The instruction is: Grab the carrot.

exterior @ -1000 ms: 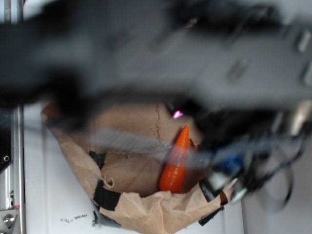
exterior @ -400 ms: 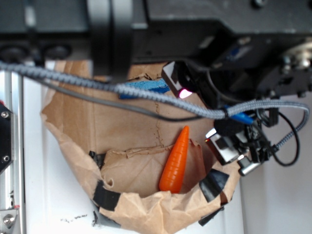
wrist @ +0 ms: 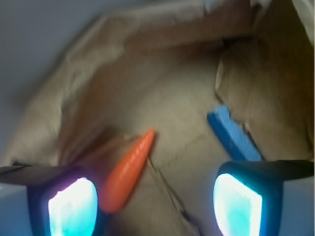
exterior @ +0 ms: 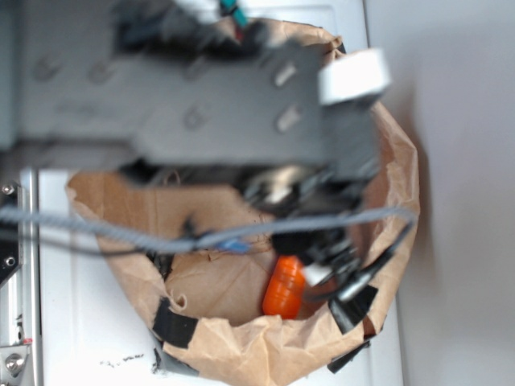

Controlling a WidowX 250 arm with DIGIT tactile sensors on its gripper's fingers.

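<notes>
The carrot (wrist: 129,169) is lying on the crumpled brown paper floor of a paper bag (exterior: 241,342), with its pointed tip showing up and to the right in the wrist view and its wide end going down behind the left pad. In that view the gripper (wrist: 156,202) is hanging over the bag with its jaws standing wide apart, and nothing is sitting between them; the two glowing pads (wrist: 73,206) are lighting in a pale blue-white colour at the bottom corners of the picture. The carrot is lying just beside the left pad, partly hidden by it, while the middle of the gap is showing only bare paper. A blue sponge block (wrist: 232,135) is resting on the paper further to the right, apart from the carrot and just above the right pad. In the exterior view the blurred black arm (exterior: 185,104) is covering the upper part of the bag, and only the wide orange end of the carrot (exterior: 284,291) is showing below it, close to the dark gripper parts and cables. The bag is standing on a white desk (exterior: 80,322), and black tape (exterior: 173,326) is holding its folded front rim. Whether the pads are touching the carrot, I cannot tell.
</notes>
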